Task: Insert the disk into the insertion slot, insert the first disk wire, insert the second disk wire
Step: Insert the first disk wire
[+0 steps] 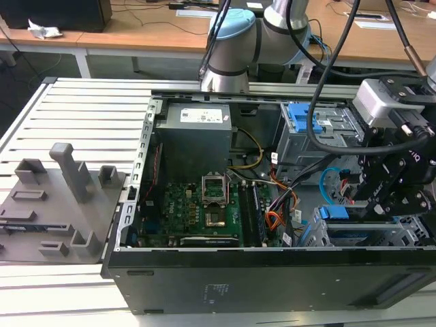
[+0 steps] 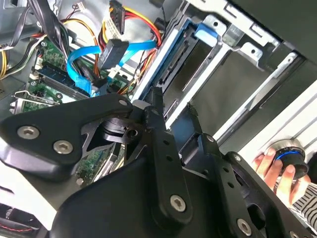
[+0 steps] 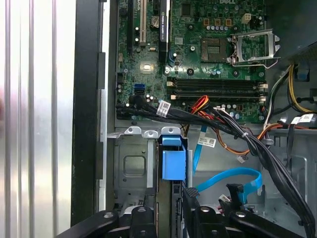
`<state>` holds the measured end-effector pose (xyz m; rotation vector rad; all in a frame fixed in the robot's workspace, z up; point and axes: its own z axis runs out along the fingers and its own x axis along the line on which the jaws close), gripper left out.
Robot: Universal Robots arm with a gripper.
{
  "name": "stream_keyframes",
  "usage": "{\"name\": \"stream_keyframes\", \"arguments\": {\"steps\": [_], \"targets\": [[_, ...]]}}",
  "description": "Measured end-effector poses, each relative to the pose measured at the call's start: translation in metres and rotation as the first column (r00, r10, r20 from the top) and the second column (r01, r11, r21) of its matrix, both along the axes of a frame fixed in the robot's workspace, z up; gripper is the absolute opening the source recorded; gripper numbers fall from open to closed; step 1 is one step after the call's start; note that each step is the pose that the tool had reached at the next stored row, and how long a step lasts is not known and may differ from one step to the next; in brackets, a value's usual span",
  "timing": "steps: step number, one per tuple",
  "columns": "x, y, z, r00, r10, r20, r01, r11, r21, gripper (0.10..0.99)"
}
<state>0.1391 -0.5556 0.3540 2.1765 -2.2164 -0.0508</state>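
Your gripper (image 3: 168,215) hangs low in the open computer case (image 1: 225,279) on the counter (image 1: 82,116), right over the disk (image 3: 173,163); whether it is clamped on the disk or released, you cannot tell from these views. The disk stands edge-on inside the insertion slot (image 3: 131,168), with its blue frame showing at the bay's mouth. The second disk wire (image 2: 79,59) loops beside the bay, and its dark plug (image 2: 113,52) is loose in the air (joined to nothing). The first disk wire (image 2: 141,17) lies further off, apart from the disk. In the second wrist view, a hand (image 2: 272,166) rests on a blue-ringed knob (image 2: 290,153) outside the case.
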Motion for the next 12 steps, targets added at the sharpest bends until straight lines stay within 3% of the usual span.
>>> {"name": "stream_keyframes", "arguments": {"steps": [7, 12], "targets": [[0.013, 0.0023, -0.0001, 1.0, 0.0, 0.0, 0.0, 1.0, 0.0, 0.361], [0.0148, 0.0084, 0.0, 1.0, 0.0, 0.0, 0.0, 1.0, -0.001, 0.361]]}}
